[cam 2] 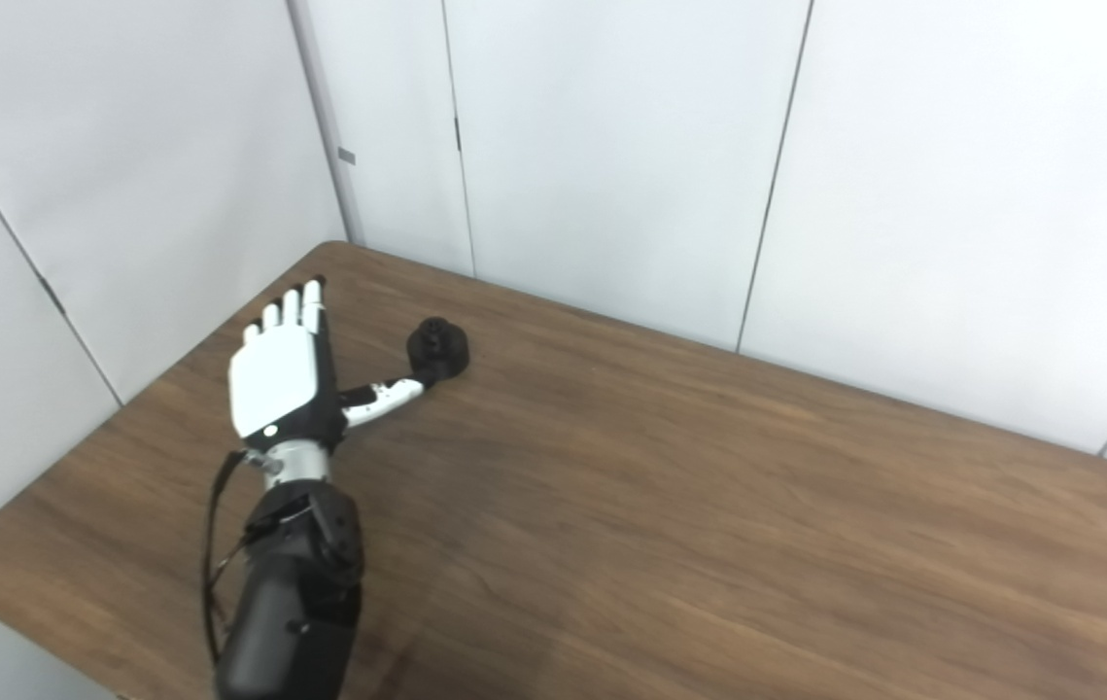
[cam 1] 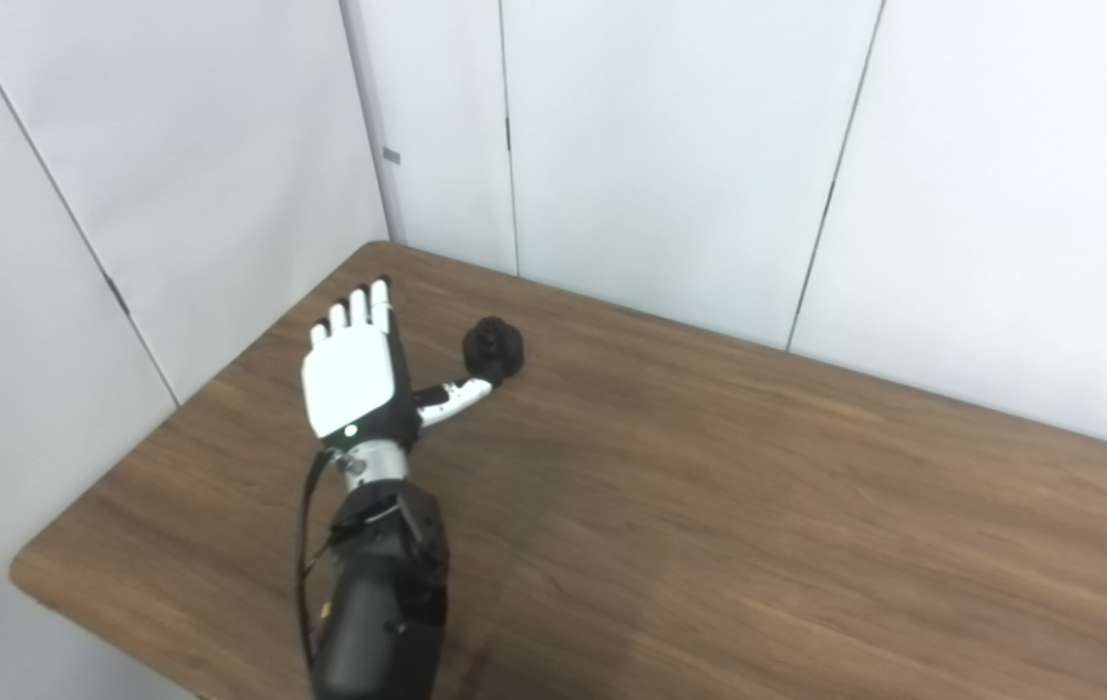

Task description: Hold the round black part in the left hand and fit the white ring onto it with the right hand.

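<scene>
Near the far left corner of the wooden table (cam 1: 709, 506), the round black part (cam 1: 493, 349) sits on the brown, wood-grained top, close to the far edge. Just beside it the left hand (cam 1: 351, 374) lies flat, its fingers (cam 1: 359, 309) straight and pressed side by side, the thumb stretched out so its tip touches the part; it holds nothing. Plain white wall panels (cam 1: 670, 146) with thin dark seams close in behind the far and left edges.

Left hand (cam 2: 283, 374) spread, thumb beside black part (cam 2: 438, 353) — wooden table (cam 2: 709, 506)
</scene>
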Motion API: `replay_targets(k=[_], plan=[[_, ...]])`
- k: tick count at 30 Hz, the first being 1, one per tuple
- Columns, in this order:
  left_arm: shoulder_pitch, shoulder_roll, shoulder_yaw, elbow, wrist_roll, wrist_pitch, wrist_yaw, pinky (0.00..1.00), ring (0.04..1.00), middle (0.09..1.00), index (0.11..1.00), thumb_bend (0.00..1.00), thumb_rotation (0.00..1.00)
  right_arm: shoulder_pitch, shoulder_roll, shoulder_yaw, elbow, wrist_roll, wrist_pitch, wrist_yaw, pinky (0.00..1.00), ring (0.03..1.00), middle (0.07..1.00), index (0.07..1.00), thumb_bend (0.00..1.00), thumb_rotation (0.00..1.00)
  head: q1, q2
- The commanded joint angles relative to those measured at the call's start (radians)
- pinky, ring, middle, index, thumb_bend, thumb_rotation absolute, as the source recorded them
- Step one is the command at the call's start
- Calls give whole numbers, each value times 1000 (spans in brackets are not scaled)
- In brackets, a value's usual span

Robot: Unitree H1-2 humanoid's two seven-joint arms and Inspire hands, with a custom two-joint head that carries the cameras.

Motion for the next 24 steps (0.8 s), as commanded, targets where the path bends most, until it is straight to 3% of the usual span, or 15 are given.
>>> replay_targets(k=[1,13,24], plan=[[-52,17,14,24,-16,1,42,1000,1000,1000,1000,1000,588,36,9,-1,92,16,-27,24,1000,1000,1000,1000,633,851,11,-1],[-118,55,49,231,-150,1,74,1000,1000,1000,1000,1000,572,37,7,-4,104,8,-45,40,1000,1000,1000,1000,639,856,2,-3],[-133,125,-24,371,-320,0,144,1000,1000,1000,1000,1000,599,54,18,-5,88,2,-41,27,1000,1000,1000,1000,626,852,-15,-4]])
